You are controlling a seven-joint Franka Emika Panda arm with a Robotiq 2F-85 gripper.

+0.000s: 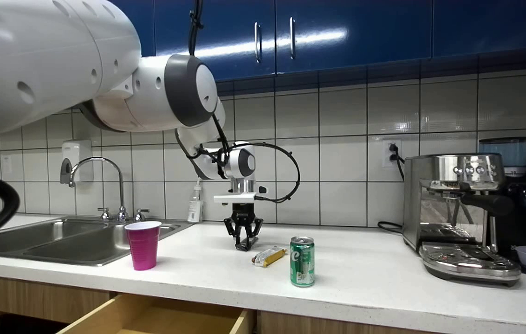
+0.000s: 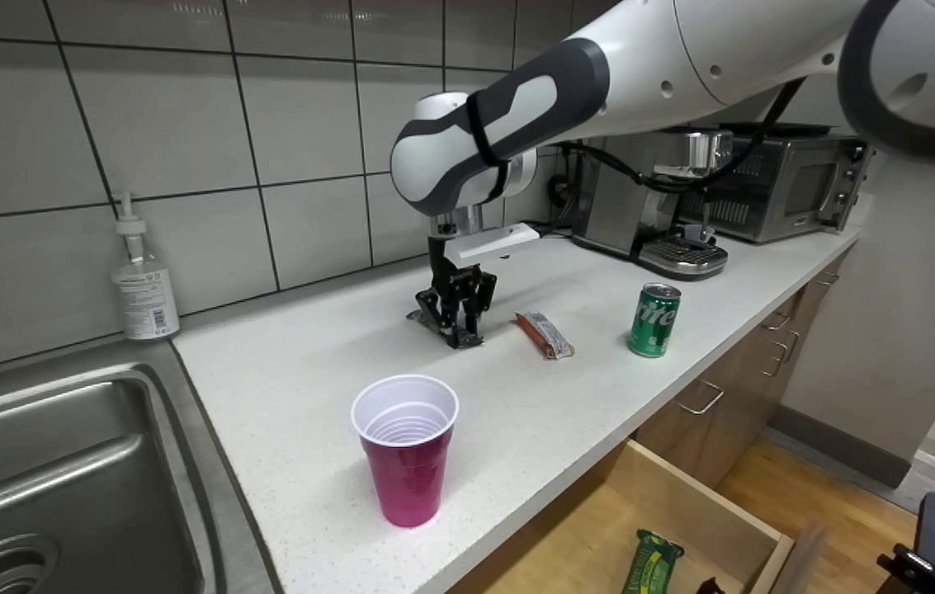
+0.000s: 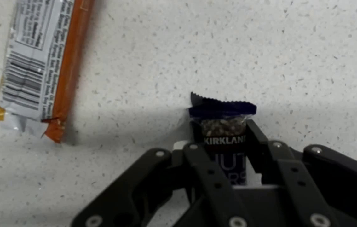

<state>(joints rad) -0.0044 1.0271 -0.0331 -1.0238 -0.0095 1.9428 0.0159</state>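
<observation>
Two black fingers (image 3: pixel 256 138) of the gripper (image 3: pixel 224 130) were found drawn narrow on a dark Kirkland nut bar (image 3: pixel 225 142), one against each long side, at the white countertop (image 1: pixel 360 260). An orange-and-silver bar (image 3: pixel 33 72) lay near, not touching. In both exterior views a green can (image 1: pixel 302 262) stood upright past that bar, and a pink cup (image 2: pixel 409 483) stood upright near the sink (image 2: pixel 207 487). Below the countertop, a drawer (image 2: pixel 686 499) stood pulled out, a green wrapper (image 2: pixel 653 563) inside.
</observation>
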